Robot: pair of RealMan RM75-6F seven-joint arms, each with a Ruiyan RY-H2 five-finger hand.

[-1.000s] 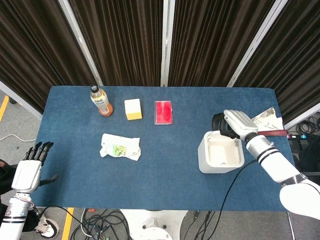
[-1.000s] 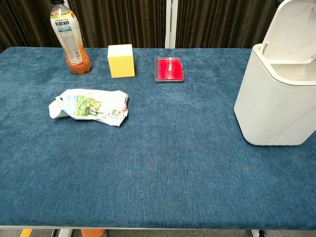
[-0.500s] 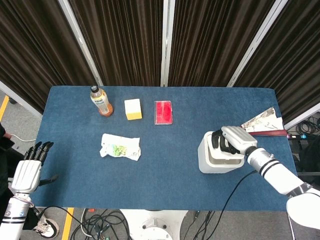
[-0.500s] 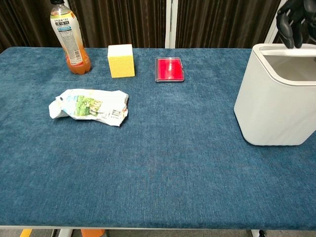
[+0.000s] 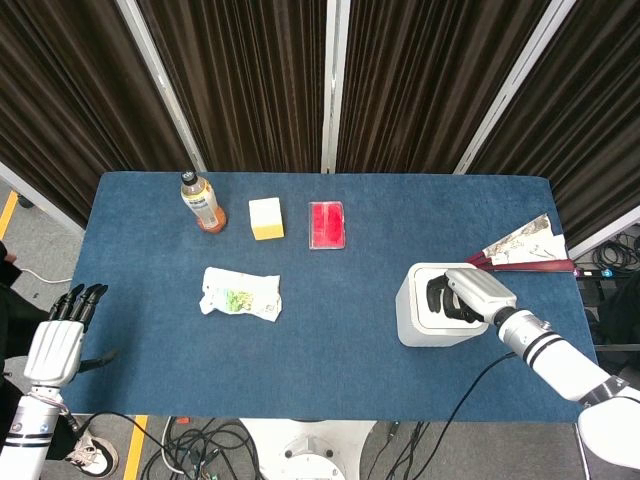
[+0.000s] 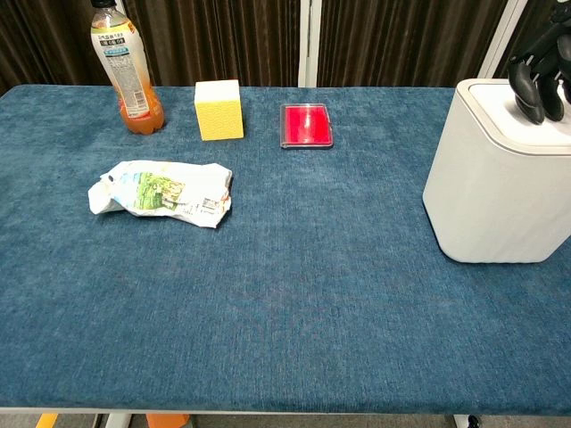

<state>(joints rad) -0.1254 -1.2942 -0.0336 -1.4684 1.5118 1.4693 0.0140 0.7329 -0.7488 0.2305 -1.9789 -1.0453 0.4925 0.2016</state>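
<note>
My right hand rests on the closed lid of the white bin, its dark fingers bent down against the top and grasping nothing. The bin stands near the right end of the blue tabletop. My left hand hangs off the left edge of the tabletop, fingers straight and close together, released, well apart from everything. Farther out lie a crumpled wrapper left of centre, and along the far side an orange drink bottle, a yellow block and a flat red case. Some folded paper sits beyond the bin at the right edge.
</note>
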